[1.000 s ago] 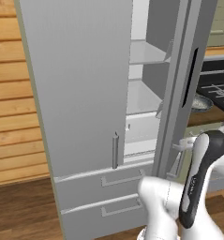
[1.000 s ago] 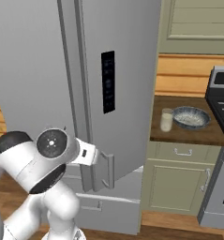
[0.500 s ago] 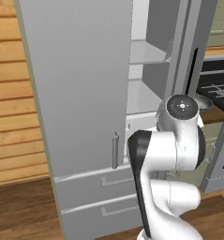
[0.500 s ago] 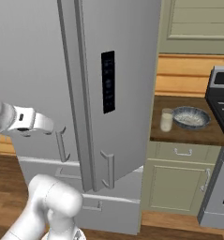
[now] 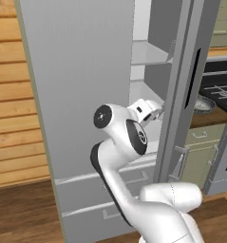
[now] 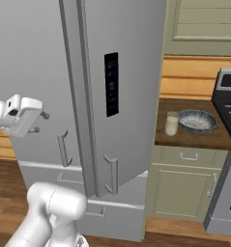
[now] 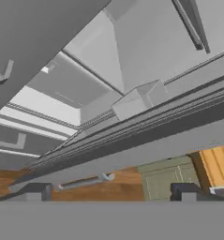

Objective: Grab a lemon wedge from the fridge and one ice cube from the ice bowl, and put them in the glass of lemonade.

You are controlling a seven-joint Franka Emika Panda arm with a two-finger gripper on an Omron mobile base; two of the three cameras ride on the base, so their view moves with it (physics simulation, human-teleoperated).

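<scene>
The gripper sits at the left edge of the right base view, its white hand block at mid-height and two small dark fingers poking out to the right, spread apart with nothing between them. In the left base view the same hand shows near the centre of the frame, pointed toward the gap between the fridge's closed left door and its open right one — close to the edge of the right door, though I cannot tell if it touches. The fridge fills the upper left and centre of the right base view, grey-silver, with its black panel on the door that swings toward the camera and bar handles lower down. Through the hand view, rolled hard over, pale shelves of the fridge interior run across the upper half; I can't make out a lemon wedge on them. Off to the right in the right base view, on the dark wooden counter, the glass of lemonade stands just beside the ice bowl — glass on the left, bowl on the right, well apart from the gripper.
</scene>
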